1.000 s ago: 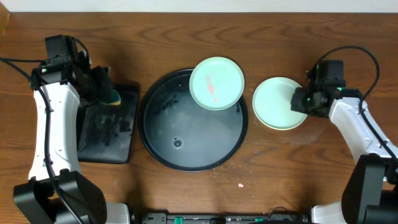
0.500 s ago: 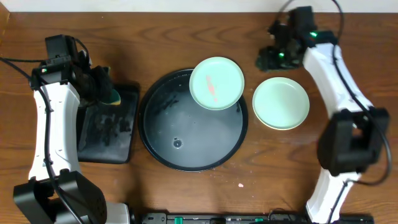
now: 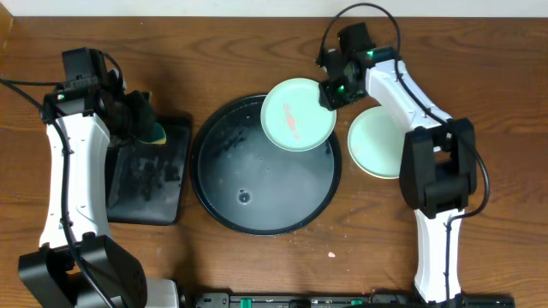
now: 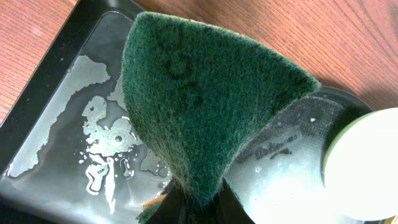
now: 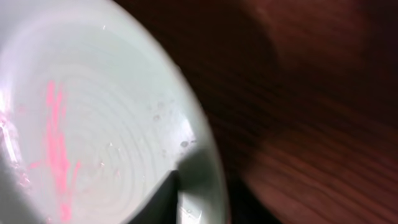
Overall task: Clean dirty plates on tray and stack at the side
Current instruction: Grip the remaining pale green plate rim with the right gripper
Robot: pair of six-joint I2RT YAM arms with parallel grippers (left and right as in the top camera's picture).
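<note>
A mint plate (image 3: 297, 114) with red smears rests on the far right rim of the round black tray (image 3: 248, 192), tilted over its edge. My right gripper (image 3: 330, 92) is open at this plate's right rim; in the right wrist view one finger (image 5: 186, 199) lies over the inside of the smeared plate (image 5: 106, 124). Another mint plate (image 3: 381, 147), without smears, lies on the table right of the tray. My left gripper (image 3: 137, 120) is shut on a green sponge (image 3: 154, 131) above the sponge tray; the sponge (image 4: 199, 106) fills the left wrist view above the jaws (image 4: 196, 211).
The black rectangular sponge tray (image 3: 145, 184) with water puddles (image 4: 56, 124) sits left of the round tray. The round tray's floor is wet. The right arm reaches over the table from the right side. A small pink speck (image 3: 331, 254) lies on the wood in front.
The right arm left the plate on the table, swung to the far edge, then came down to the smeared plate's right rim. The left arm and the plates have not moved.
</note>
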